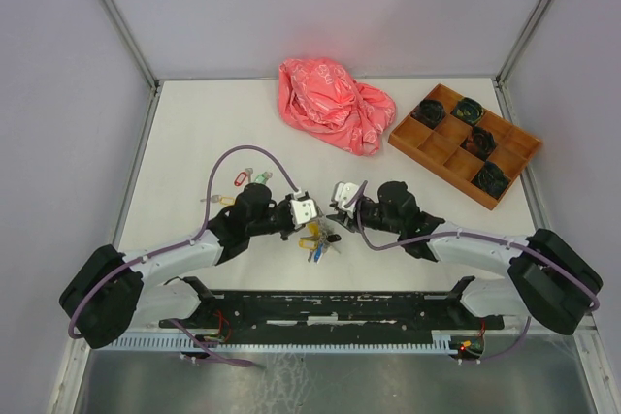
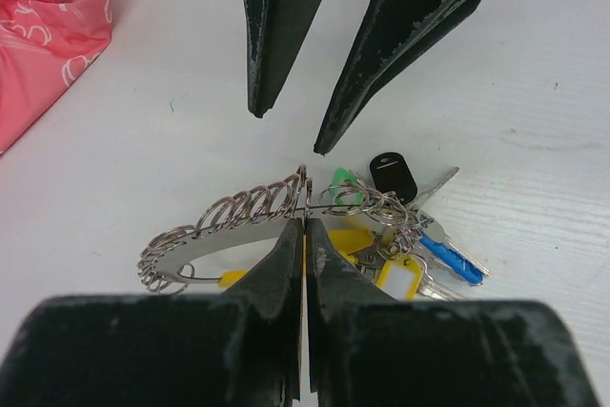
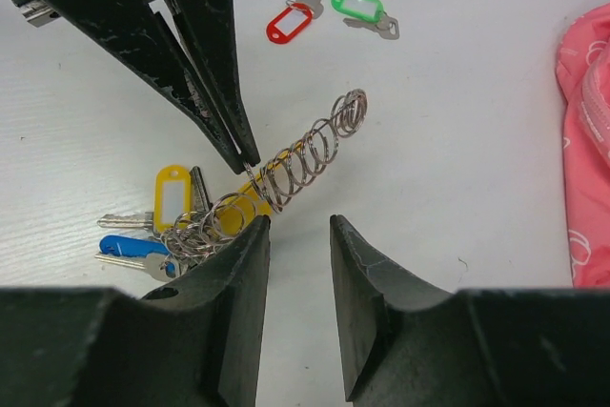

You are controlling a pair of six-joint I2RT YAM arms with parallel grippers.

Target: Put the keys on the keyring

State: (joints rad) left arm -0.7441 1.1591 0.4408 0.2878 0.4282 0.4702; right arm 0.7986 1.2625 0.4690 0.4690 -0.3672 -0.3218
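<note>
White table, walled bay: I logged the left gripper clenched on the keyring at mid-table, a bunch of keys seemingly already threaded, the right gripper spread and empty, and loose keys at its twelve o'clock still to go on.

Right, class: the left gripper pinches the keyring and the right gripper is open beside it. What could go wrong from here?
1. The left gripper holds the thin keyring by its fingertips only; a tug could pull it free.
2. The open right gripper sits beside the stacked tag loops and might clamp those, not the ring.
3. The loose red-tagged key and green-tagged key lie near the left arm, which might sweep them away.
</note>
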